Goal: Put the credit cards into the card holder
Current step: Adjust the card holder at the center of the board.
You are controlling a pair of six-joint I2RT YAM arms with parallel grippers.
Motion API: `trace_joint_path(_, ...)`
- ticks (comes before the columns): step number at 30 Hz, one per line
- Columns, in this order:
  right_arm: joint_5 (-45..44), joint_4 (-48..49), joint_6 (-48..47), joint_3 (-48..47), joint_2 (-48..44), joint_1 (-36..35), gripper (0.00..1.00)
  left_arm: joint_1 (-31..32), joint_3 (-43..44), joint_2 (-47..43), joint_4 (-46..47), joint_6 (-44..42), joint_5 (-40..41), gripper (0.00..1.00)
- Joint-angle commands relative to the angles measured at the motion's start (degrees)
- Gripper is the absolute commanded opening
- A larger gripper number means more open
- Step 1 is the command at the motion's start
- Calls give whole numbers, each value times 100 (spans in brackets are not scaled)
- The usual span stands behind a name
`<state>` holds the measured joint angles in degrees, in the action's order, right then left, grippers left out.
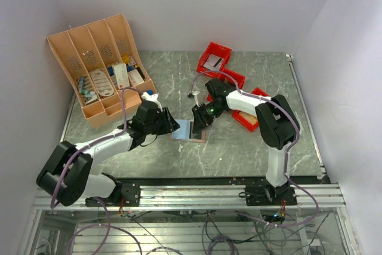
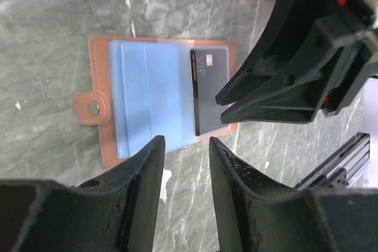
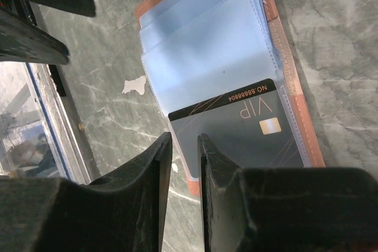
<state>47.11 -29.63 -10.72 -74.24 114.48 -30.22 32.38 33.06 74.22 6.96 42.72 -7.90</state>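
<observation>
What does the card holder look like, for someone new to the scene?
On the grey marble table, look between the left end effector and the right end effector. The card holder lies open and flat there: tan-brown border, pale blue sleeves, a dark VIP card in one. Unlike the big orange-tan organiser rack far left, it is small, flat, with a snap tab.

- The card holder (image 1: 190, 131) lies open on the table (image 1: 250, 147), between the two arms
- A card (image 2: 209, 90) sits at its right end, seemingly part way into a sleeve
- Left gripper (image 1: 172, 125) just left of it, right gripper (image 1: 198, 119) just right
- Organiser rack (image 1: 98, 67) far back left, bins (image 1: 215, 58) back right
</observation>
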Motion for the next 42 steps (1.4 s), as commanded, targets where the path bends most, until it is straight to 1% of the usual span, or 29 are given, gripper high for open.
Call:
trace_joint_path(1, -84, -125, -40, -46, 92, 25, 24, -34, -204, 334, 522, 250, -477, 48)
trace_joint_path(3, -221, -154, 0, -64, 323, 27, 21, -30, -243, 543, 692, 302, -552, 48)
trace_joint_path(11, -724, -353, 53, -186, 637, 26, 11, -31, -119, 1107, 1082, 330, -796, 48)
trace_joint_path(16, -707, -373, 53, -210, 665, 29, 10, -35, -105, 1293, 1240, 382, -863, 49)
trace_joint_path(20, -692, -375, 53, -199, 664, 26, 10, -34, -75, 1504, 1436, 437, -918, 46)
trace_joint_path(22, -669, -372, 53, -196, 662, 26, 10, -30, -21, 1647, 1534, 462, -953, 43)
trace_joint_path(23, -666, -367, 53, -192, 651, 25, 10, -34, 9, 1724, 1556, 469, -967, 38)
trace_joint_path(24, -665, -366, 45, -188, 647, 27, 10, -39, 43, 1794, 1590, 491, -1002, 32)
trace_joint_path(26, -697, -360, 44, -180, 648, 34, 11, -42, 117, 1861, 1554, 493, -974, 16)
trace_joint_path(27, -715, -359, 44, -172, 631, 33, 12, -41, 117, 1838, 1492, 484, -931, 10)
trace_joint_path(28, -731, -350, 44, -163, 622, 33, 13, -45, 103, 1756, 1420, 464, -864, 7)
trace_joint_path(34, -762, -344, 51, -168, 626, 42, 15, -112, 23, 1271, 668, 186, -414, 7)
trace_joint_path(42, -816, -341, 39, -168, 611, 42, 19, -136, 140, 1272, 145, -44, -81, 7)
